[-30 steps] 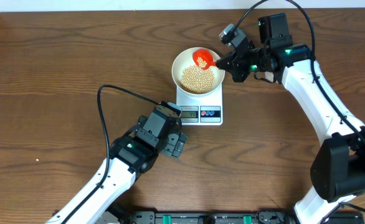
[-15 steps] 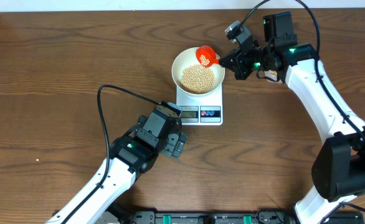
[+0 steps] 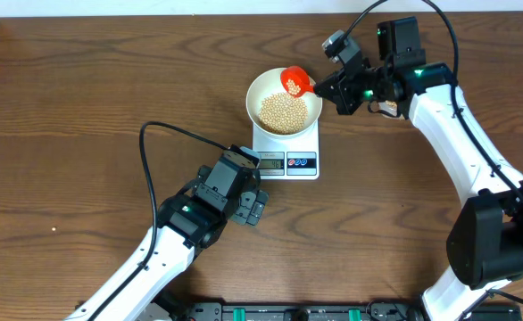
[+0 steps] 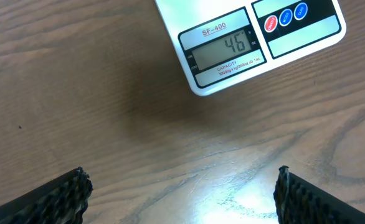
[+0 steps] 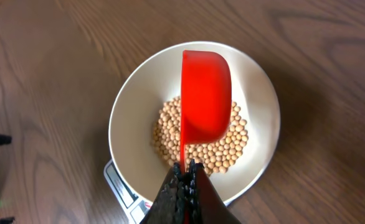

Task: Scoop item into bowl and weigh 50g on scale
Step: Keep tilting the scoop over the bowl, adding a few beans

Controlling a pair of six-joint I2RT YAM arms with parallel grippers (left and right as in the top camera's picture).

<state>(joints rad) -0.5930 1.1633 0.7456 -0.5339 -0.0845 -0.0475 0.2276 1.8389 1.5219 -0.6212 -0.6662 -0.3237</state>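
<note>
The white bowl stands on the white scale and holds a heap of tan beans. My right gripper is shut on the handle of a red scoop, held over the bowl's far right rim with a few beans in it. In the right wrist view the scoop is turned on its side above the beans in the bowl. My left gripper is open and empty over bare table, just in front of the scale; its display reads 46.
The brown wooden table spreads all round. A black cable loops from my left arm. A white wall edge runs along the back.
From one second ago the red scoop has shifted a little toward the bowl's far right rim. Since half a second ago nothing has moved. The left arm is still.
</note>
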